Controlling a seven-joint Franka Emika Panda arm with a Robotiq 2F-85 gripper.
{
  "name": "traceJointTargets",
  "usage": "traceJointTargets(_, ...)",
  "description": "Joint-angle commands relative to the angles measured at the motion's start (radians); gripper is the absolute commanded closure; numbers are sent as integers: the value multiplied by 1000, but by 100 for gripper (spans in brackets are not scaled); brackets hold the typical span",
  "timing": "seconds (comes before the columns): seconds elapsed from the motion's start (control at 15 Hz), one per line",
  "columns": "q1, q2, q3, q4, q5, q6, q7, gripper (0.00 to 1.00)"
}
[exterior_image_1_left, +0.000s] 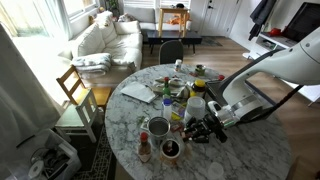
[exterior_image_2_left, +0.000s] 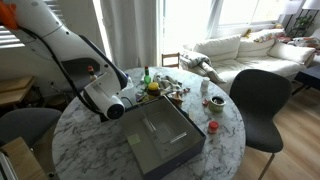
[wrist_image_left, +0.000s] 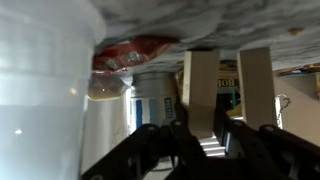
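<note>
The gripper hangs low over a round marble table, just beside a white cup in the clutter mid-table. Its dark jaws stand slightly apart. A white sofa sits by bright windows, with a wooden chair nearer.

Sofa: white fabric sofa, upper left.
Chair: slatted light wooden chair, left.
Seat: black padded chair, right.
</note>
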Motion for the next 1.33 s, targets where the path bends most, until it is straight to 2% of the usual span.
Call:
traceJointTargets(0.0, -21, 85, -1, -8, 18, -29, -68, 92)
traceJointTargets(0.27, -22, 82, -7, -23, 8, -31, -61, 92)
traceJointTargets(0.33, -23, 79, -8, -27, 5, -36, -61, 65)
traceJointTargets(0.4, -25, 78, -10, -30, 8, -36, -63, 57)
traceJointTargets(0.47, -25, 82, -12, -38, 4, -35, -65, 85)
traceJointTargets(0.6, -22, 71, -20, -22, -20, -30, -27, 96)
traceJointTargets(0.67, -22, 72, -20, -20, -26, -30, -14, 93)
traceJointTargets(0.73, -26, 87, -16, -40, -10, -36, -59, 93)
traceJointTargets(0.87, -25, 66, -21, -19, -27, -30, -16, 93)
traceJointTargets(0.93, -30, 82, -19, -41, -7, -35, -67, 93)
traceJointTargets(1.0, -28, 62, -24, -25, -24, -28, -26, 93)
traceJointTargets(1.27, -31, 26, -48, -63, -37, 1, -32, 93)
